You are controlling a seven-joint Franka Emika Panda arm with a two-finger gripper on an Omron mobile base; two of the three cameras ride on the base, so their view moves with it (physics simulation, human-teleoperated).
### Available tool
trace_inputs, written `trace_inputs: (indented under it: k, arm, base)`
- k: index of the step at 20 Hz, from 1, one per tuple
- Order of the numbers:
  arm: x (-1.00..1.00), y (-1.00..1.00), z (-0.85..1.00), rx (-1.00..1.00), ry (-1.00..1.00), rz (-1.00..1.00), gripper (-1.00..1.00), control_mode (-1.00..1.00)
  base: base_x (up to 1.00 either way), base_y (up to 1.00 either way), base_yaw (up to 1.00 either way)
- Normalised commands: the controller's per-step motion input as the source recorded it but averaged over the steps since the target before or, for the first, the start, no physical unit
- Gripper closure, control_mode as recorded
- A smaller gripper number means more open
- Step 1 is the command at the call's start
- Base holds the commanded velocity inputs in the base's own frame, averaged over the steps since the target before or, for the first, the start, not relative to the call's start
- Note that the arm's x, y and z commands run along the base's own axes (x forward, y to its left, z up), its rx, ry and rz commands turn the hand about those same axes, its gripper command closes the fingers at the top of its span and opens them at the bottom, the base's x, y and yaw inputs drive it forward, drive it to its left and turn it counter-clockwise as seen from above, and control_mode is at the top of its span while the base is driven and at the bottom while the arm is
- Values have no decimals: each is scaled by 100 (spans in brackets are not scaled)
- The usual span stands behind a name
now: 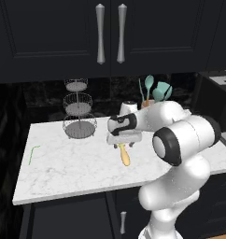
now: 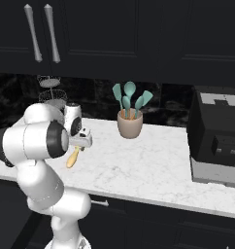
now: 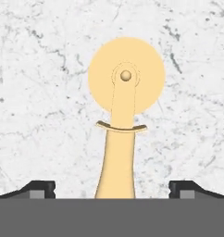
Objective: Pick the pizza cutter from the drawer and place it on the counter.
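White marble counter (image 1: 63, 163) under black cabinets; I see the pizza cutter (image 3: 121, 120) lying flat on it, wheel at twelve o'clock; my gripper (image 3: 112, 187) hovers with jaws wide, handle between, untouched; placement looks done, only retreat left.

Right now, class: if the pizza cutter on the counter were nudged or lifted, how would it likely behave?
The pizza cutter looks rigid: handle and wheel keep one straight line, so it should lift without drooping. It seems to lie flat on the counter, wheel face-up, so a nudge would probably slide it rather than roll it. The open gripper's fingertips flank the tapered handle, which might slip.
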Motion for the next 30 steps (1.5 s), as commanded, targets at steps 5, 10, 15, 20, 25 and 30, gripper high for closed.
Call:
trace_inputs:
  k: [5, 10, 15, 20, 25, 30]
  arm:
    - [-82, 0, 77, 0, -19, 1, -100, -100]
    - [-81, 0, 99, 0, -6, 1, -100, -100]
    - [-100, -10, 100, 0, 0, 0, -100, -100]
    - [-93, -36, 82, 0, 0, 0, -100, -100]
    - [-52, -29, 72, 0, 0, 0, -100, -100]
    - [-37, -5, 58, 0, 0, 0, -100, -100]
  base:
    - [0, 0, 0]
    - [0, 0, 0]
    - [0, 0, 0]
    - [0, 0, 0]
    - [0, 0, 0]
    - [0, 0, 0]
